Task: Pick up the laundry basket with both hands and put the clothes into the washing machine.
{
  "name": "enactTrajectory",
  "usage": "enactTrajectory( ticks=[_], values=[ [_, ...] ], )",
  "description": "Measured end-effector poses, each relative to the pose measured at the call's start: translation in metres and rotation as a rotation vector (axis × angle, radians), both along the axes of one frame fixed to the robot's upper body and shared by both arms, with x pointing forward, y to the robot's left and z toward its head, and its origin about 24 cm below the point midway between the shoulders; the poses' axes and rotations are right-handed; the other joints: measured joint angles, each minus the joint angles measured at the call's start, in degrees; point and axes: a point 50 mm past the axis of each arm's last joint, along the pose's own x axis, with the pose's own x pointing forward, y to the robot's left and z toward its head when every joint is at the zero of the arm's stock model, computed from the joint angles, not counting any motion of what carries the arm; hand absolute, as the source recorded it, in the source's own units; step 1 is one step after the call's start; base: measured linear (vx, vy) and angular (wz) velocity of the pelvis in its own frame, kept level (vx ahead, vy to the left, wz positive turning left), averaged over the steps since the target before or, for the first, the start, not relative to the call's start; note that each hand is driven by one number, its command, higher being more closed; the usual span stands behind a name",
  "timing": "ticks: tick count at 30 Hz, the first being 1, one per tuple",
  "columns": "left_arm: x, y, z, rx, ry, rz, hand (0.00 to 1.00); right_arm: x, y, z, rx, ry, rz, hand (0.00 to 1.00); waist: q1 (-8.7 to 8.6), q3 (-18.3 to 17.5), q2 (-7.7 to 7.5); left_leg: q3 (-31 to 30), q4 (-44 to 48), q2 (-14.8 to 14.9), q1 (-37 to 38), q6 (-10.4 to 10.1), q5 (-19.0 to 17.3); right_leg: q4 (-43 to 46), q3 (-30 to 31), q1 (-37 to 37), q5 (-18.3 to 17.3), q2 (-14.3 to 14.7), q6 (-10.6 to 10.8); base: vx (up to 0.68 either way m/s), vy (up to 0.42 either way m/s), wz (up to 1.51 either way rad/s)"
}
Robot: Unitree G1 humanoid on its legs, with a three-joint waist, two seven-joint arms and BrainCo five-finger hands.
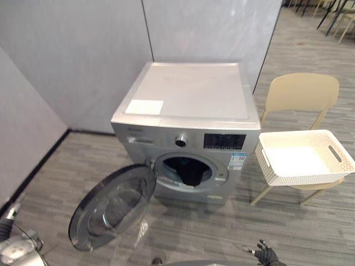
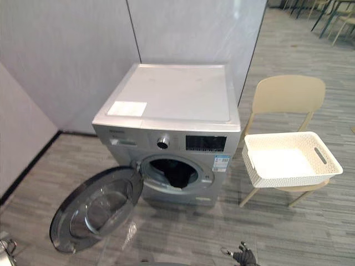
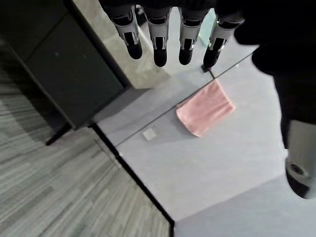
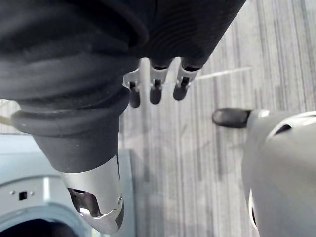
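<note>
The white perforated laundry basket (image 1: 288,178) rests on the seat of a beige chair (image 1: 302,91), right of the washing machine (image 1: 188,94). I see nothing inside the basket. The machine's round door (image 1: 113,205) is swung open to the left, and dark clothes (image 1: 191,169) lie in the drum. My right hand (image 1: 267,255) hangs low at the bottom edge, well short of the basket; the right wrist view has its fingers (image 4: 155,86) straight over the floor. My left hand's fingers (image 3: 158,39) are straight and hold nothing.
Grey partition walls (image 1: 83,55) stand behind and left of the machine. Wood-look flooring (image 1: 222,227) lies between me and the machine. In the left wrist view a pink folded cloth (image 3: 205,107) hangs against a pale grey wall. More chairs (image 1: 333,14) stand far back right.
</note>
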Motion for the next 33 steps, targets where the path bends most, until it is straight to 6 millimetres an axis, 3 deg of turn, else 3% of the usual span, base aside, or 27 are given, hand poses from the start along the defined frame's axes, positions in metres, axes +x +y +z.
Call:
enactTrajectory(
  ticks=[3, 5, 7, 10, 13, 14, 18, 22, 25, 30, 33],
  values=[
    [0.019, 0.023, 0.022, -0.035, -0.109, -0.011, 0.0, 0.014, -0.001, 0.008, -0.008, -0.071, 0.003, 0.0, 1.04, 2.93, -3.75, -0.93, 0.75, 0.99, -3.87, -0.24, 0.64, 1.85, -0.45, -3.65, -0.24, 0.8, -0.6, -0.1, -0.035, 0.1],
    [0.044, 0.022, 0.031, -0.072, -0.198, -0.057, 0.0, 0.016, -0.003, 0.013, -0.015, -0.113, -0.004, 0.0, 1.09, 3.55, -6.27, -2.92, 1.17, 1.29, -7.01, -0.45, 1.36, 1.92, -2.19, -5.07, -0.22, 1.22, -0.82, -0.04, -0.037, 0.28],
    [0.064, 0.016, 0.032, -0.099, -0.222, -0.124, 0.0, 0.019, -0.002, 0.017, -0.007, -0.152, -0.024, 0.0, 1.22, 3.76, -7.51, -4.39, 2.22, 1.49, -9.57, -0.49, 1.37, 2.5, -3.58, -6.14, -0.54, 1.5, -1.28, -0.01, -0.024, 0.39],
    [0.094, 0.004, 0.034, -0.168, -0.27, -0.236, 0.0, 0.029, -0.003, 0.026, 0.004, -0.231, -0.049, 0.0, 1.42, 4.27, -8.55, -7.05, 4.04, 1.9, -13.74, -0.63, 1.45, 2.6, -6.31, -6.94, -0.83, 2.23, -1.8, -0.01, -0.018, 0.41],
    [0.124, -0.006, 0.052, -0.165, -0.307, -0.371, 0.0, 0.039, -0.003, 0.036, 0.007, -0.31, -0.058, 0.0, 2.28, 5.2, -9.34, -8.39, 4.86, 2.66, -16.72, -0.77, 1.53, 2.64, -8.61, -6.95, -1.35, 3.19, -2.64, -0.03, -0.014, 0.39],
    [0.145, -0.015, 0.064, -0.177, -0.344, -0.445, 0.0, 0.043, -0.005, 0.041, 0.006, -0.343, -0.068, 0.0, 2.51, 5.3, -9.57, -7.46, 4.59, 3.74, -18.26, -0.6, 1.51, 2.64, -10.49, -7.03, -1.93, 3.71, -3.35, -0.03, -0.015, 0.51],
    [0.17, -0.027, 0.071, -0.244, -0.364, -0.585, 0.0, 0.052, -0.001, 0.049, 0.019, -0.402, -0.063, 0.0, 2.82, 5.74, -11.07, -6.79, 4.5, 4.58, -19.43, -1.16, 3.96, 3.67, -11.23, -7.69, -2.04, 3.95, -3.55, 0.07, 0.02, 0.28],
    [0.167, -0.032, 0.048, -0.324, -0.203, -0.669, 0.0, 0.054, 0.003, 0.05, 0.045, -0.412, -0.043, 0.0, 2.86, 5.22, -12.05, -5.69, 3.76, 4.74, -18.39, -1.16, 3.96, 3.53, -9.82, -7.79, -2.14, 3.96, -3.68, 0.04, 0.027, -0.09],
    [0.148, -0.022, 0.03, -0.364, -0.072, -0.653, 0.0, 0.052, 0.01, 0.045, 0.082, -0.382, -0.025, 0.0, 2.86, 4.81, -12.59, -2.09, 2.17, 5.35, -14.84, -1.31, 4.05, 2.88, -6.38, -7.67, -2.14, 3.96, -3.67, 0.0, -0.002, -0.53],
    [0.087, -0.008, -0.02, -0.498, 0.163, -0.539, 0.0, 0.033, 0.018, 0.023, 0.143, -0.239, 0.0, 0.0, 1.38, 3.42, -13.56, 4.7, -1.13, 6.06, -8.05, -1.81, 4.36, 1.71, 0.07, -7.47, -1.33, 4.24, -2.63, -0.02, -0.008, -0.61],
    [0.053, -0.022, -0.059, -0.606, 0.276, -0.544, 0.0, 0.024, 0.025, 0.017, 0.181, -0.197, 0.024, 0.0, 0.86, 1.14, -13.77, 9.91, -3.52, 6.31, -2.25, -2.05, 4.48, 0.45, 4.71, -6.29, -0.2, 4.79, -2.6, 0.0, 0.001, -0.68]
  ],
)
